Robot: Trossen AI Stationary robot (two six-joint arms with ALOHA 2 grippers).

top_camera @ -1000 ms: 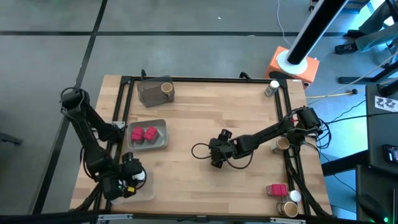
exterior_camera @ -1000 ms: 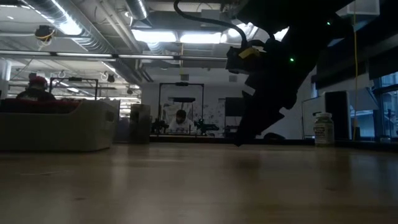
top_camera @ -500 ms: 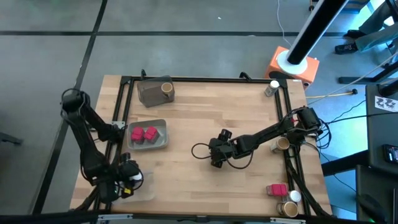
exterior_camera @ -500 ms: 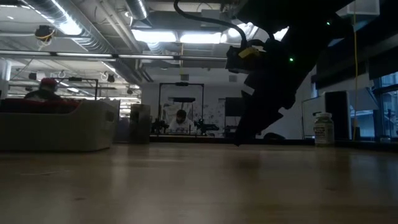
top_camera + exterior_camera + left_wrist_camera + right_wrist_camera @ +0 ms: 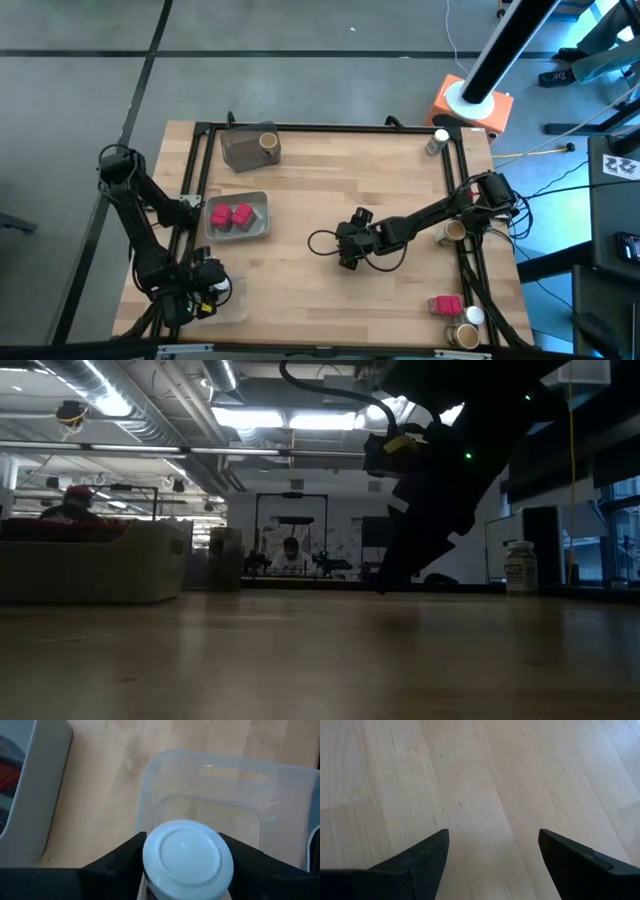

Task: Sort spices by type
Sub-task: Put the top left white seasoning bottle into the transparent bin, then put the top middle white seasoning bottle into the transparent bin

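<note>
While a white-capped jar is flanked by the left hand over the clear tray at the counter's near-left corner, whether it is clamped cannot be told. Two pink-red packets lie in the grey tray. The right hand is held apart, empty, above mid-counter. Other spices are seen along the right edge.
</note>
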